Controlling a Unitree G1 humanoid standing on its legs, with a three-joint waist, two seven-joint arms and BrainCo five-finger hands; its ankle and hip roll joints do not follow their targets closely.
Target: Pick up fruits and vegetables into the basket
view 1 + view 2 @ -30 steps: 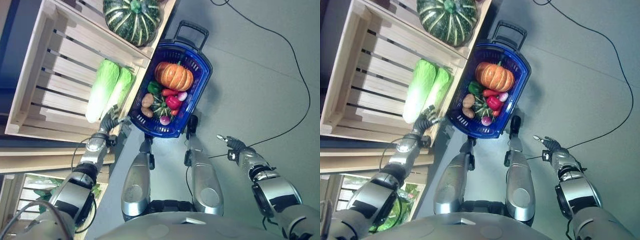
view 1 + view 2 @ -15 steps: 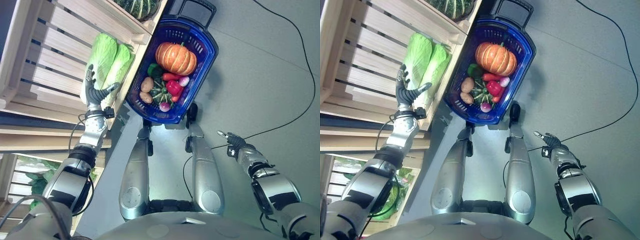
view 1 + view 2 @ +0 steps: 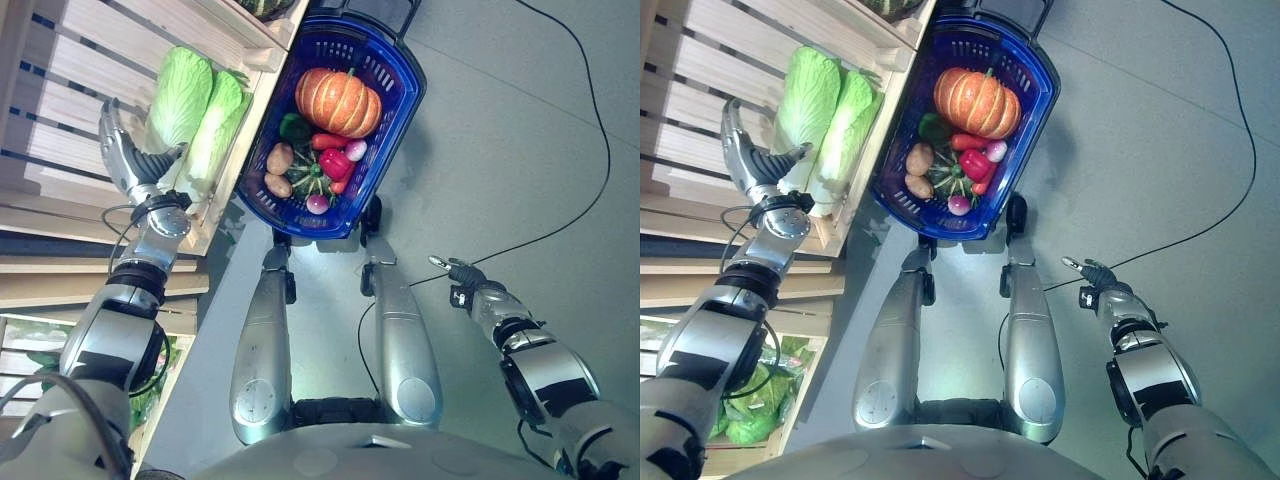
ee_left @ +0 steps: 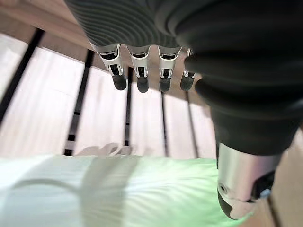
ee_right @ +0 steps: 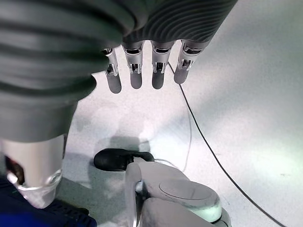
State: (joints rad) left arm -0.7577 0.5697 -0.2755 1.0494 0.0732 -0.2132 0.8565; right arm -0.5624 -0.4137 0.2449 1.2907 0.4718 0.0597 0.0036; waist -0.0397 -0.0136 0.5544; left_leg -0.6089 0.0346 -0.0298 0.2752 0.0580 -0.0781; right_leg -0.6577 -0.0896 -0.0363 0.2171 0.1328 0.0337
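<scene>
A blue basket stands on the grey floor at about 12 o'clock from the robot, its black handle at the far end. Inside lie an orange pumpkin at the far end, then a green pepper, a red pepper, a small pink radish, two potatoes on the side toward the crate, a small striped squash and a purple-white radish at the near end.

At 10 o'clock sits a slatted wooden crate holding two pale green cabbages side by side, the second cabbage against the crate wall next to the basket. The left hand is raised inside the crate, fingers straight and spread with the thumb apart, just beside the near end of the cabbages; whether it touches them is not clear. In the left wrist view the fingers hang straight over the slats with the cabbage below them, nothing grasped.

The right hand hangs at 3 o'clock over the floor, well apart from the basket, fingers relaxed and holding nothing.

A lower shelf at 8 o'clock holds leafy greens.
</scene>
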